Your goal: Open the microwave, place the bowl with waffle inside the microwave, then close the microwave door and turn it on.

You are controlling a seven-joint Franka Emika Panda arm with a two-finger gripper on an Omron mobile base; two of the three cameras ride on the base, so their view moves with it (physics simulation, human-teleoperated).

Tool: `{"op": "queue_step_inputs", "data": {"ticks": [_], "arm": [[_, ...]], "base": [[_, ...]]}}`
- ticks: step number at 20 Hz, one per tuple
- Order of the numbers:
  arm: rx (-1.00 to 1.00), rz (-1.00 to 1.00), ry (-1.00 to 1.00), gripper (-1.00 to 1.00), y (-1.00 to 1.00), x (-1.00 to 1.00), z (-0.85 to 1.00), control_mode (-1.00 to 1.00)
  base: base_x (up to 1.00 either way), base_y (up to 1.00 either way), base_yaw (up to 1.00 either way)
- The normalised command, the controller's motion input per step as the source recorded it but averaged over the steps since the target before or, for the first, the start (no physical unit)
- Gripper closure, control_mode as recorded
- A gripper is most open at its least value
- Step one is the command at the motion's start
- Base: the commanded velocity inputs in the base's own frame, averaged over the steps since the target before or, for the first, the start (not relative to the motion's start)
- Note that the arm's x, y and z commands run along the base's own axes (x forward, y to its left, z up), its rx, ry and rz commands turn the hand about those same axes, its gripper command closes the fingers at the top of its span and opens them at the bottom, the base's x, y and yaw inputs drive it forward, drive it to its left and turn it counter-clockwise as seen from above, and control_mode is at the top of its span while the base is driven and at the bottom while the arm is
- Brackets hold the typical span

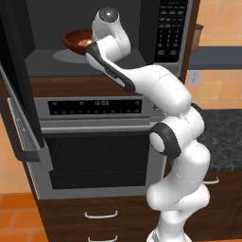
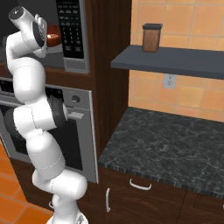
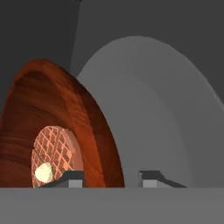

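Note:
The microwave point(image 1: 170, 33) stands open, its door point(image 1: 14, 71) swung out to the left with the bar handle low on it. My arm reaches into the cavity. The reddish-brown bowl with waffle point(image 1: 75, 38) sits on the grey turntable point(image 1: 64, 57). Seen from the hand, my gripper point(image 3: 112, 177) straddles the bowl's rim point(image 3: 98, 131), one fingertip inside and one outside, not shut on it. The tan waffle point(image 3: 54, 148) lies in the bowl's middle with a pale lump on it. Behind the bowl lies the turntable point(image 3: 153, 109). From the right base, the bowl point(image 2: 53, 40) peeks out beside the keypad point(image 2: 72, 26).
A steel oven point(image 1: 94, 160) with a mesh window sits under the microwave, drawers below it. To the right is a dark stone counter point(image 2: 175, 144), with a grey shelf point(image 2: 175, 59) above it carrying a brown jar point(image 2: 152, 38).

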Motion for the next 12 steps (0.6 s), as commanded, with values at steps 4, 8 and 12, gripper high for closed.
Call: {"op": "queue_step_inputs", "data": {"ticks": [4, 8, 12], "arm": [[0.09, 0.00, -0.37, -1.00, 0.00, -0.24, -0.01, -1.00], [0.11, 0.04, -0.78, -1.00, -0.02, -1.00, -0.02, -1.00], [0.07, 0.00, -0.51, -1.00, -0.28, -1.00, -0.10, -1.00]], "base": [[0.00, 0.00, 0.00], [0.00, 0.00, 0.00], [0.00, 0.00, 0.00]]}}
